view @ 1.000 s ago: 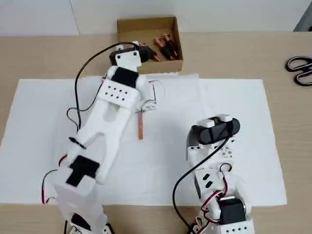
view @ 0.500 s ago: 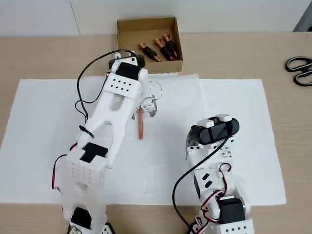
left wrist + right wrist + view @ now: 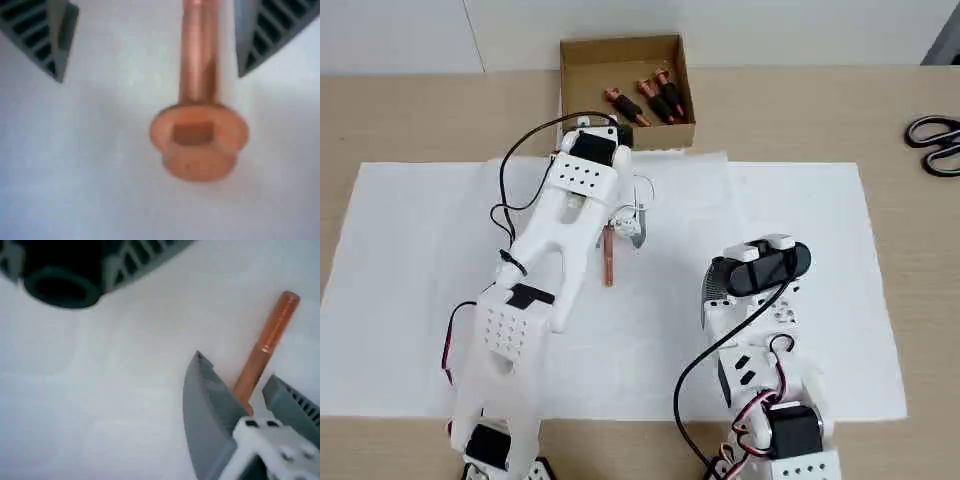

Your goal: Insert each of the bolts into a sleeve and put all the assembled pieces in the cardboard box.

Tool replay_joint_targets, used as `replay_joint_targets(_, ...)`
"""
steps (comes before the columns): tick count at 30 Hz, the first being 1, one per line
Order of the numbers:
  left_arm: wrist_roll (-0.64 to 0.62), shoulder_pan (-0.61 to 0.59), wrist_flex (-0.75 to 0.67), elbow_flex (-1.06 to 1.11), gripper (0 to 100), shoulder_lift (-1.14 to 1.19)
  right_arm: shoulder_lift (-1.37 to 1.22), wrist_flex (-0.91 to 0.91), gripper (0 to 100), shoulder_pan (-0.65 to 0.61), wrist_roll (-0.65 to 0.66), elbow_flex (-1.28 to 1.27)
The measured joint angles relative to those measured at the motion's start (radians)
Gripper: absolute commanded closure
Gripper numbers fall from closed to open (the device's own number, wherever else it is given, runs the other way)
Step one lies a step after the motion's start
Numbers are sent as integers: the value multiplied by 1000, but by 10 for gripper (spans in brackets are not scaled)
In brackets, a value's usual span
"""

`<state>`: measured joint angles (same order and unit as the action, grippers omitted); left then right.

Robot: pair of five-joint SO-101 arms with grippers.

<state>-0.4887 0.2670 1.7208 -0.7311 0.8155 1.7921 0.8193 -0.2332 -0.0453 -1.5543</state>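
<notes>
A copper bolt (image 3: 608, 258) lies on the white paper (image 3: 410, 260), its flanged head (image 3: 199, 141) nearest the left wrist camera. My left gripper (image 3: 150, 75) is open, one finger on each side of the bolt's shaft (image 3: 199, 55) without touching it. It sits at the bolt's far end (image 3: 622, 226), and in the right wrist view the left gripper (image 3: 235, 371) straddles the bolt (image 3: 267, 342). My right arm (image 3: 760, 268) stays folded near the front, its gripper shut on a black sleeve (image 3: 60, 286). The cardboard box (image 3: 582, 82) at the back holds several assembled pieces (image 3: 650, 98).
Scissors (image 3: 935, 140) lie at the table's right edge. The left arm stretches across the paper from the front left, with its black cable (image 3: 510, 190) looping beside it. Bare paper lies between the bolt and the right arm.
The left arm has drawn back from the box and swung down, bringing its open gripper over the bolt's far end. The right arm has not moved.
</notes>
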Motion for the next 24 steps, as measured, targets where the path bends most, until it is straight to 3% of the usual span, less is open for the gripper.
replay_joint_targets(12,11,-18,2,-124,791,118,0,0,994,0,0,0)
replay_joint_targets(18,9,-11,-8,-130,1000,118,0,0,994,0,0,0)
replay_joint_targets(24,28,-12,-6,-137,994,124,0,0,994,0,0,0)
